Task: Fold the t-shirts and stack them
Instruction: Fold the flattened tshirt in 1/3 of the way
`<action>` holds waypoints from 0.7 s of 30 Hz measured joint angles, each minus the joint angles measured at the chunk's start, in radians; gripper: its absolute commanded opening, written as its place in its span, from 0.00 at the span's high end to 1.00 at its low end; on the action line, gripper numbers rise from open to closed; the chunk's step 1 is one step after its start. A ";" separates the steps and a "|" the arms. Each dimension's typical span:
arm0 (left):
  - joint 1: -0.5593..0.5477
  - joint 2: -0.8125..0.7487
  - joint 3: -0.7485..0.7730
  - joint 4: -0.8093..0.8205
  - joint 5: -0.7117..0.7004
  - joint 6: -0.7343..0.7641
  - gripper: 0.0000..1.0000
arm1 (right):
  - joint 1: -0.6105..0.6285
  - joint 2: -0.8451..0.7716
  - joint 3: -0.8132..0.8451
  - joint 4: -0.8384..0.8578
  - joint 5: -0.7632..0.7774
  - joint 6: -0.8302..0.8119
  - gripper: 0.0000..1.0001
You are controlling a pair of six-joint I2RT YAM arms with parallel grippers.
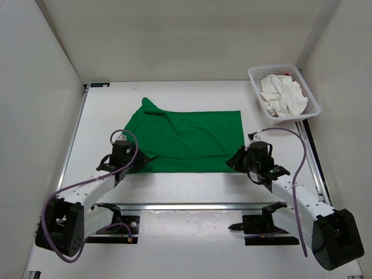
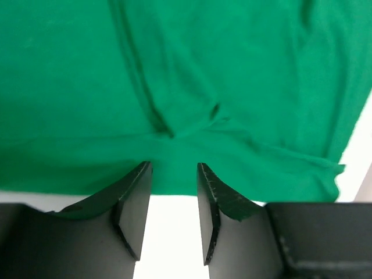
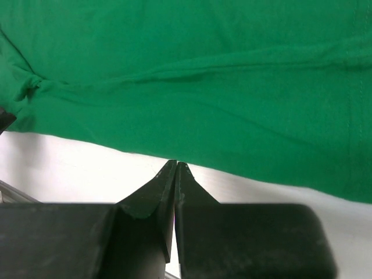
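There is one container, a white mesh basket, which stands at the far right corner of the table. In it we see the white t-shirt, crumpled and filling most of the basket. At the far rim a small bit of the red t-shirt shows behind it; more of it we cannot see.

The green t-shirt lies flat on the middle of the table, well apart from the basket. Its long axis runs from left to right, and its near hem is almost parallel to the near edge of the table. At its near left corner is the left gripper. In the left wrist view its jaws stand apart with a narrow gap, the tips just at the hem, and we see the green hem and bare table between them. The right gripper is at the near right corner. Its jaws are pressed together with nothing in them, and the tips stop just before the hem. The far right corner of the shirt is square. At the far left corner a fold of cloth rises and points away from the arms.

The table is white and smooth, with a metal rail along its near edge. Plain white walls close it on the left, the back and the right.
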 measured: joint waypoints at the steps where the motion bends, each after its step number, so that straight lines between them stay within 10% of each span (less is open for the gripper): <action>1: 0.000 0.007 0.000 0.021 0.007 -0.002 0.53 | 0.000 0.002 -0.001 0.007 -0.002 -0.001 1.00; 21: 0.007 0.161 0.041 0.121 -0.013 -0.020 0.66 | -0.003 0.051 -0.036 0.102 -0.055 -0.002 1.00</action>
